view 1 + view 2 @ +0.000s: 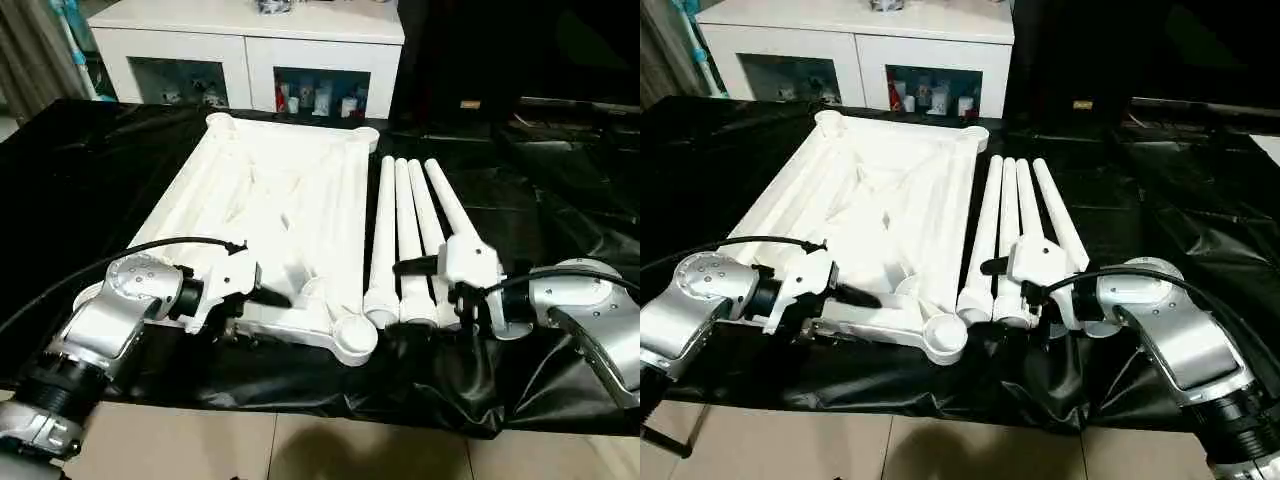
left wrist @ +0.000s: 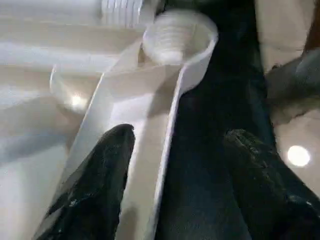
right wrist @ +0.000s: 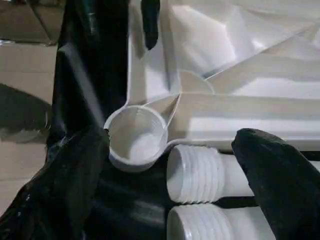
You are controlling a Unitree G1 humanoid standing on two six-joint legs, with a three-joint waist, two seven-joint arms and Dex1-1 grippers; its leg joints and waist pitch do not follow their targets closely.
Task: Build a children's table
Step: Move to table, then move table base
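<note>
Black fingers of my left gripper (image 2: pixel 172 185) stand apart astride the near rim of the table top (image 1: pixel 262 205), one finger over the ribbed underside, the other over the black sheet (image 1: pixel 90 190); nothing is clamped yet. My right gripper (image 3: pixel 170 180) is spread wide around the threaded end of the leg lying nearest the top, and it holds nothing either.

Risks, as I judge them: closing the left on that thin rim could tip or drag the top across the slippery sheet, shifting the near corner socket (image 1: pixel 355 340) away from where the leg must go. Closing the right on the threads could pinch two legs (image 1: pixel 410 240) at once, since they lie touching.

Upside down, the top shows white ribs and round sockets at its corners. Beside its right edge lie the tapered legs; I count four.
</note>
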